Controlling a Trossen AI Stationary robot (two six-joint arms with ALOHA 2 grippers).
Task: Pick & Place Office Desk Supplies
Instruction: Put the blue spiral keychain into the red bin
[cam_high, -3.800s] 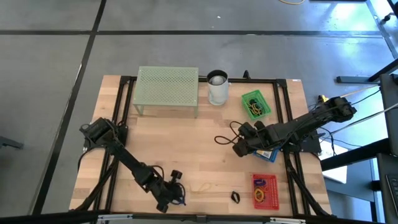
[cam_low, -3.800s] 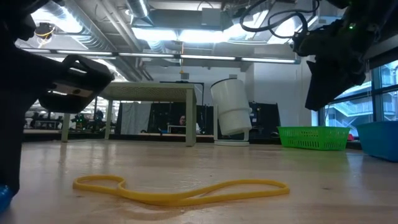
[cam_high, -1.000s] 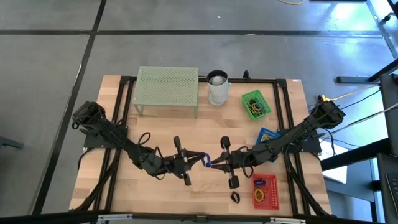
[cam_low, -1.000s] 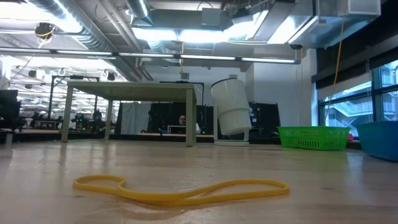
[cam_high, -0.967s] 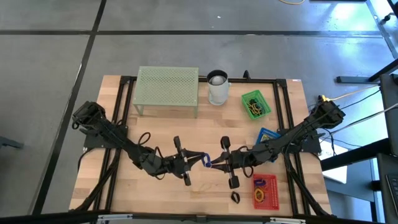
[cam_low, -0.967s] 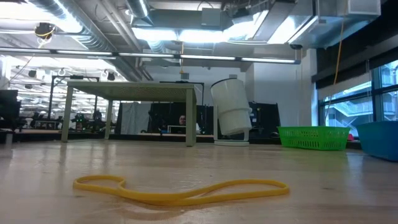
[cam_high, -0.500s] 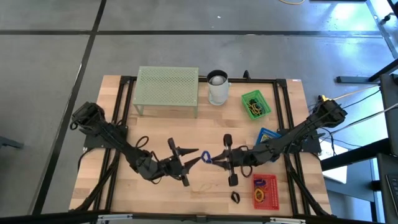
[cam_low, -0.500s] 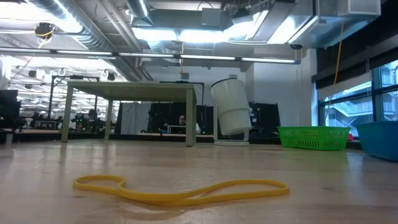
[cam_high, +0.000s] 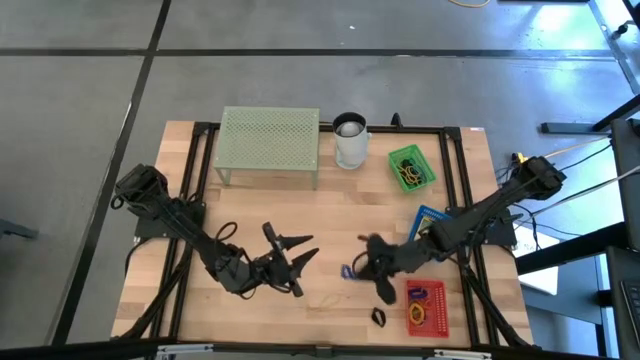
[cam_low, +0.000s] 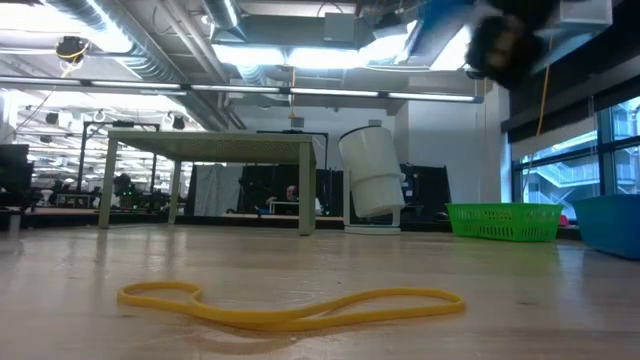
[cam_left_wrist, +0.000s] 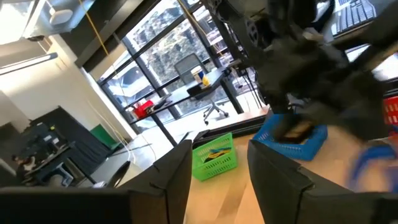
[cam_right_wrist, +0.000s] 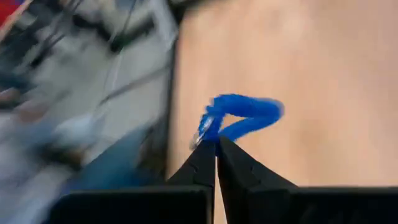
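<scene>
A blue rubber band (cam_right_wrist: 241, 115) sticks out from my right gripper (cam_right_wrist: 216, 144), which is shut on it near the table's middle (cam_high: 356, 270). My left gripper (cam_high: 308, 249) stands open just to the left of it, nothing between its fingers (cam_left_wrist: 177, 177). A yellow rubber band (cam_low: 290, 305) lies flat on the wood near the front edge (cam_high: 325, 300). A black binder clip (cam_high: 379, 317) lies beside the red tray (cam_high: 425, 305). My right gripper pinches one end of the blue rubber band's loop (cam_right_wrist: 209, 130) between its two fingertips. The rest of the loop stands out beyond the tips, clear of the table. In the high view the fingers point toward the table's left.
A pale green mesh stand (cam_high: 270, 146), a white cup (cam_high: 350, 140) and a green basket (cam_high: 411, 167) stand along the far side. A blue tray (cam_high: 432, 218) sits at the right. Bare wood lies between the stand and the arms.
My left gripper has opened, let go of the blue rubber band and drawn back a little toward the table's left. My right gripper, still shut on the band, has carried it a short way toward the near edge and has turned.
</scene>
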